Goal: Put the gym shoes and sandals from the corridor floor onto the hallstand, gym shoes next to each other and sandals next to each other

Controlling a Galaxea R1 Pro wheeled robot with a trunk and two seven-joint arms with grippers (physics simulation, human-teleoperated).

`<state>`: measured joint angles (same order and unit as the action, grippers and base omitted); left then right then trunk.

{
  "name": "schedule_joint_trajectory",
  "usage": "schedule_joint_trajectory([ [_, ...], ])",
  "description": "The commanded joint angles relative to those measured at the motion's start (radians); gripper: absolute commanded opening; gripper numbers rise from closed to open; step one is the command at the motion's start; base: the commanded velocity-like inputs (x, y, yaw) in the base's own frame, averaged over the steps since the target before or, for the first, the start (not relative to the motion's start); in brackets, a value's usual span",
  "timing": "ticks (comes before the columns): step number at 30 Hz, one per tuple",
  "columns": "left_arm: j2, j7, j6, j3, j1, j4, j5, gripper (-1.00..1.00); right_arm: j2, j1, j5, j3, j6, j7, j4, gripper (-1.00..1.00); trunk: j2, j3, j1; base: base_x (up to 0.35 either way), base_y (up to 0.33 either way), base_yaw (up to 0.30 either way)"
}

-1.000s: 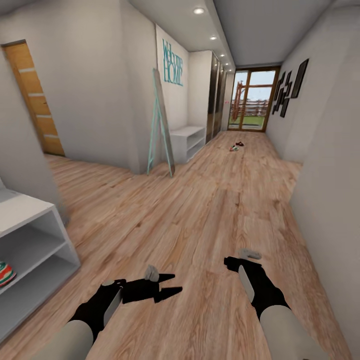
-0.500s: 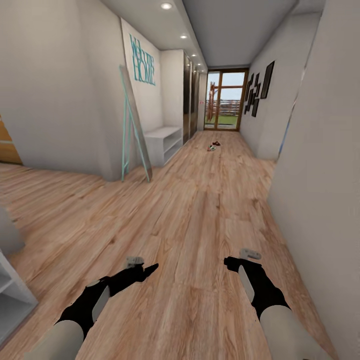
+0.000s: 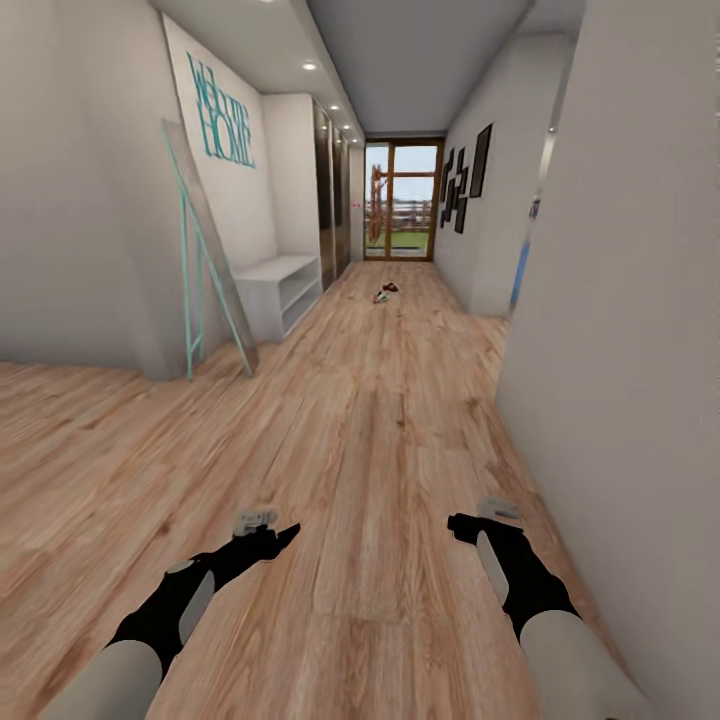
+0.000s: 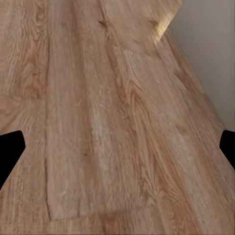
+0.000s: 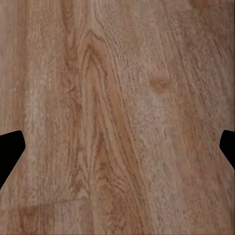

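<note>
Camera swung right since before, shoes (image 3: 385, 293) far along corridor floor (image 3: 380, 430), both grippers spread, empty.

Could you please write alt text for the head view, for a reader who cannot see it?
A long corridor floor of wood planks runs to a glass door, with shoes lying far off and a pale hallstand on the left. The left gripper and right gripper reach forward, empty.
</note>
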<state>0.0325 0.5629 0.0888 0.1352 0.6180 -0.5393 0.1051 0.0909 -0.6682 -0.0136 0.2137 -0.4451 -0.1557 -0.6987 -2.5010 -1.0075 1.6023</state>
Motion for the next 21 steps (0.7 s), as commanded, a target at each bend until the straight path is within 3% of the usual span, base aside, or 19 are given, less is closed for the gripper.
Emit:
schedule_joint_trajectory([
  [1, 0.0, 0.005, 0.009, 0.003, 0.0, -0.001, 0.01, 1.0, 0.001, -0.001, -0.002, 0.003, -0.004, -0.002, -0.001, 1.0, 0.0, -0.001, 0.0, 0.346, 0.0, -0.238],
  [9, 0.001, 0.006, 0.009, 0.002, 0.0, -0.001, 0.01, 1.0, 0.001, -0.001, 0.002, 0.003, -0.004, -0.002, -0.002, 1.0, 0.0, -0.001, 0.0, 0.346, 0.0, -0.173],
  [21, 0.001, 0.006, 0.009, 0.002, 0.0, -0.001, 0.01, 1.0, 0.003, -0.001, 0.006, 0.002, -0.004, -0.002, -0.001, 1.0, 0.0, 0.007, 0.0, 0.346, 0.0, 0.024],
])
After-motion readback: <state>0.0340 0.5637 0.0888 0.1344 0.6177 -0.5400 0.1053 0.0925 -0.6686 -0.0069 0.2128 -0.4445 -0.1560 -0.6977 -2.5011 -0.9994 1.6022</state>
